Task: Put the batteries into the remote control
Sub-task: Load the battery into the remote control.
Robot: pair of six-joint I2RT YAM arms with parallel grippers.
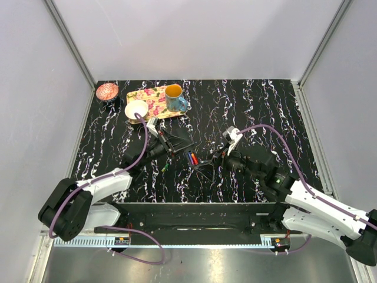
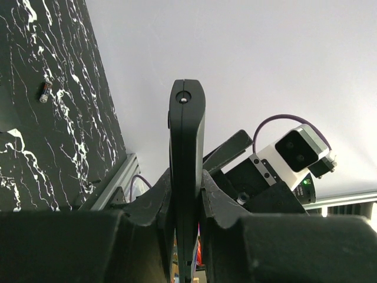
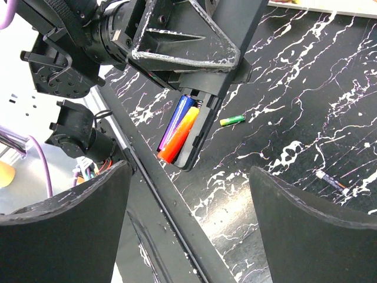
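My left gripper (image 1: pixel 175 147) is shut on the black remote control (image 1: pixel 186 152) and holds it above the table, edge-on in the left wrist view (image 2: pixel 187 135). Its open recess holds two batteries (image 3: pixel 179 126), one blue-purple and one orange, side by side. A green battery (image 3: pixel 232 120) lies loose on the table beyond the remote, also seen from above (image 1: pixel 165 167). Another loose battery (image 3: pixel 331 180) lies further right. My right gripper (image 3: pixel 188 227) stands open just near of the remote (image 3: pixel 203 127), nothing between its fingers (image 3: pixel 65 224).
A floral yellow tray (image 1: pixel 150 95) at the back left carries a blue mug (image 1: pixel 175 98); a white cup (image 1: pixel 136 109) and a pink bowl (image 1: pixel 107 91) sit beside it. A small battery (image 2: pixel 44 91) lies on the marble table. The table's front rail (image 3: pixel 171 218) runs under my right gripper.
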